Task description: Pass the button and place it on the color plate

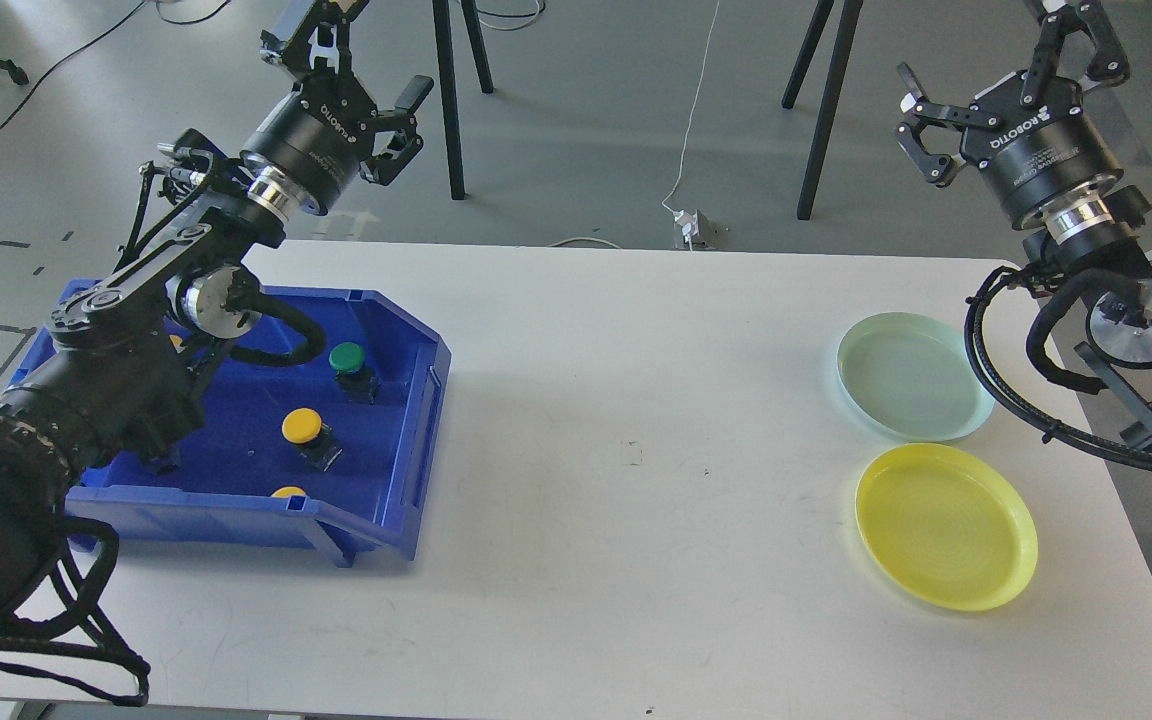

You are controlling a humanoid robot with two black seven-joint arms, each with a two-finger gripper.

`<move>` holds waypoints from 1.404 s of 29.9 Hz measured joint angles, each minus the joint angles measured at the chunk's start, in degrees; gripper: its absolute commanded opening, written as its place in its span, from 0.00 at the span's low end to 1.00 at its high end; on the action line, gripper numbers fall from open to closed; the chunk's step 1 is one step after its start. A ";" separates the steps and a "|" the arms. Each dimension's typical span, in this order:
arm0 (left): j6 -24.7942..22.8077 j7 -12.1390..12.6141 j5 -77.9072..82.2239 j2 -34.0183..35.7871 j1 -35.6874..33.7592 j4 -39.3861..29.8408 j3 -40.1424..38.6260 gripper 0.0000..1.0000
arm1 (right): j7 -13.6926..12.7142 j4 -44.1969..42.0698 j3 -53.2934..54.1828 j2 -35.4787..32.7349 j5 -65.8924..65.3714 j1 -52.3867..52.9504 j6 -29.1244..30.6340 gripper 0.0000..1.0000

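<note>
left pincer [361, 75] raised, spread wide, right pincer [1001, 65] likewise

The only word that can be read is the brand "ROBOTIQ". It stands in white letters on the black round body of the left gripper [368, 80], where it runs along the side and appears turned at an angle. The same word stands in white on the black body of the right gripper [1006, 75], also tilted. Under it on the right gripper there is a smaller line, too small to read.
</note>
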 measured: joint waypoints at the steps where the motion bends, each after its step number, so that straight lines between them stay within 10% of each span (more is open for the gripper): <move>1: 0.00 0.00 0.00 0.19 0.07 0.00 0.02 1.00 | 0.01 -0.03 0.01 -0.08 -0.01 -0.11 0.00 0.98; 13: 0.02 0.00 -4.71 1.80 0.92 -1.66 -8.60 1.00 | 0.11 -0.35 0.04 0.17 -0.22 -0.57 0.01 0.98; 23: 0.00 0.00 -6.11 4.85 11.41 -31.25 -19.11 1.00 | 0.13 -0.07 0.05 -0.95 -0.04 -0.40 0.01 0.98; 34: -0.02 0.03 19.83 30.67 -9.11 -43.44 18.92 1.00 | 0.13 0.18 0.19 -1.45 -0.01 -0.67 0.00 0.98; 42: 1.45 0.00 40.70 35.18 -30.29 -43.14 51.21 1.00 | 0.12 0.21 0.18 -1.40 0.05 -0.76 0.00 0.98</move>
